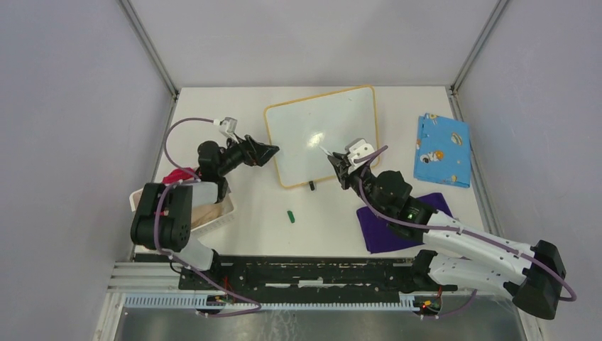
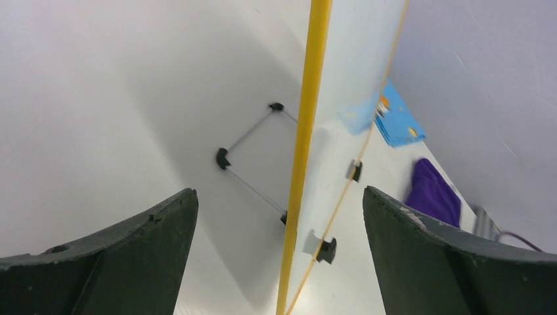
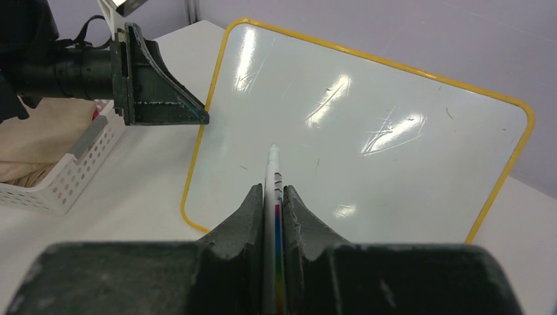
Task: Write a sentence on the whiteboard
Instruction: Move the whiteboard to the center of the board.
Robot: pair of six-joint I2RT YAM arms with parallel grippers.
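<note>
The whiteboard (image 1: 323, 135) stands propped at a tilt at the middle of the table, towards the far side. The left gripper (image 1: 273, 151) is at its left edge, jaws spread wide to either side of the yellow rim, with a gap on each side. The right gripper (image 1: 335, 162), near the board's near right part, is clamped on a marker (image 3: 270, 172) whose tip points at the glossy surface. A blue patterned cloth (image 1: 441, 149) lies well to the right.

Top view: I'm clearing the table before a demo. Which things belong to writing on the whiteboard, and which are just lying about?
In use: whiteboard; marker, clamped in the right gripper; left gripper, open astride the board's left edge.
Lying about: blue patterned cloth; purple cloth; white basket; small green piece, perhaps the marker's cap.
</note>
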